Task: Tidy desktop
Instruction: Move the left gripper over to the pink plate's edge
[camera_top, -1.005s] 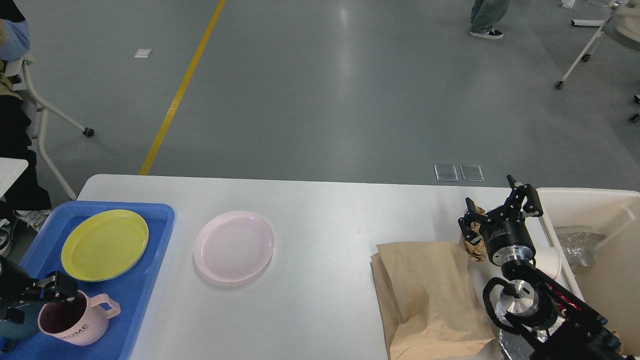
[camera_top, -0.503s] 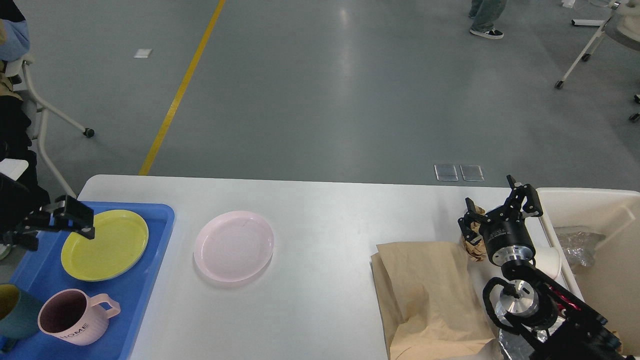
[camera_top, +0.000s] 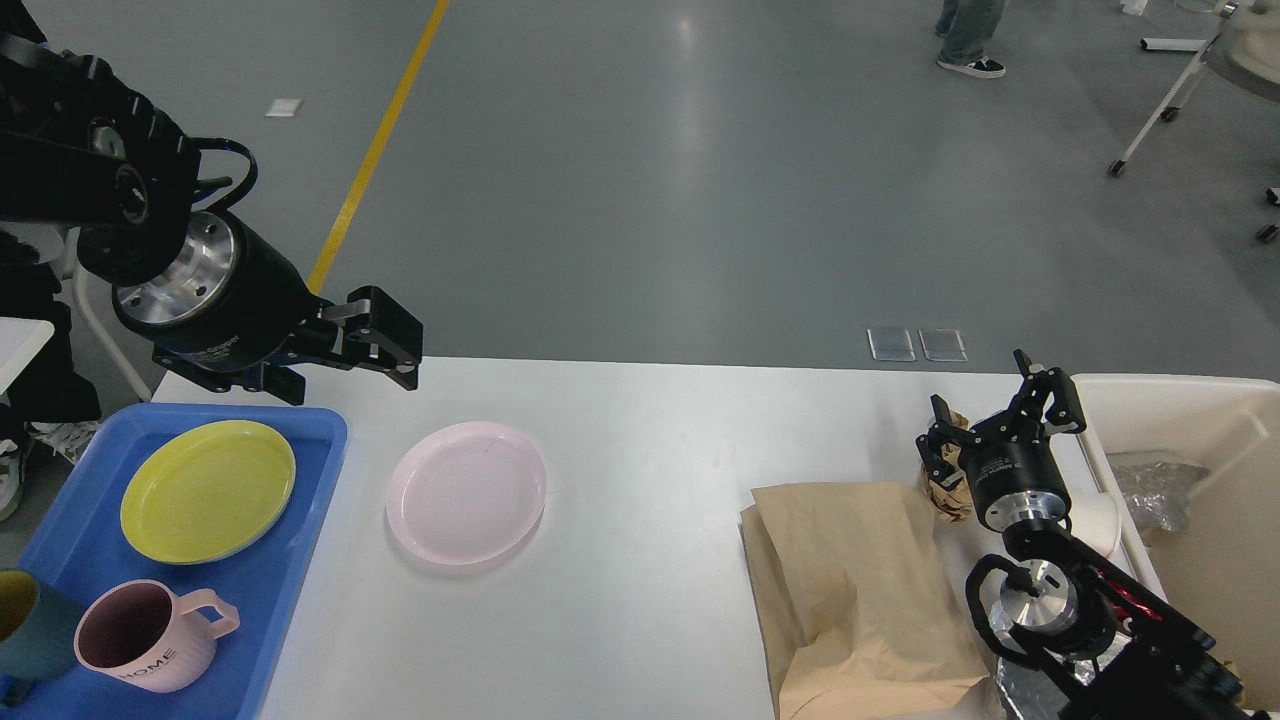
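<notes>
One desktop (camera_top: 650, 480) is occupying the middle of the view: a white top with rounded corners, running from the blue tray (camera_top: 300, 560) on the left to the cream bin (camera_top: 1180, 395) at its right end. Its near edge is lying outside the view.

Two plates are showing: one pink plate (camera_top: 467, 491) is lying directly on the desktop, left of centre, and one yellow plate (camera_top: 208, 490) is lying in the tray. Two cups are standing in the tray's near end: one pink mug (camera_top: 150, 640) with a handle, and one dark teal cup (camera_top: 25, 635) that the left edge is cutting off.

One brown paper bag (camera_top: 860, 590) is lying flat on the right part of the desktop, its lower end running out of view. One small crumpled brown scrap (camera_top: 945, 490) is sitting just beside the bag's far corner, largely hidden by the right gripper (camera_top: 995, 415). That gripper's fingers are standing apart, with the scrap against the left one; whether they are touching it is hard to make out.

The left gripper (camera_top: 390, 345) is hanging above the desktop's far left corner, seen side-on, so its opening cannot be told.

One clear crumpled wrapper (camera_top: 1150, 490) is lying in the bin.
</notes>
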